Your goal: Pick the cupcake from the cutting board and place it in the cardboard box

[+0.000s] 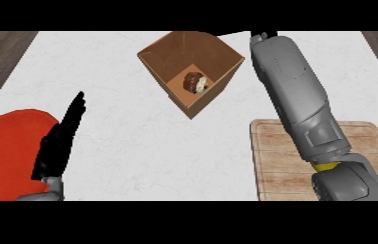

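**Cupcake lies in the box, right arm stretched past it**

White marbled counter fills the head view, with dark wood flooring showing at the far corners. Nearest, at the lower left, the left hand stands upright with its fingers straight and together, holding nothing, over a red object that I cannot identify. At the lower right lies the wooden cutting board, bare but for a partly hidden yellow object, with the grey right forearm crossing above it and reaching toward the far side of the counter. Farther back, near the middle, sits the open cardboard box, and the cupcake lies on its side at the bottom of it. At the far end of the forearm only a dark sliver of the right hand shows, just beside the box's far right corner; whether its fingers are open or curled cannot be told.
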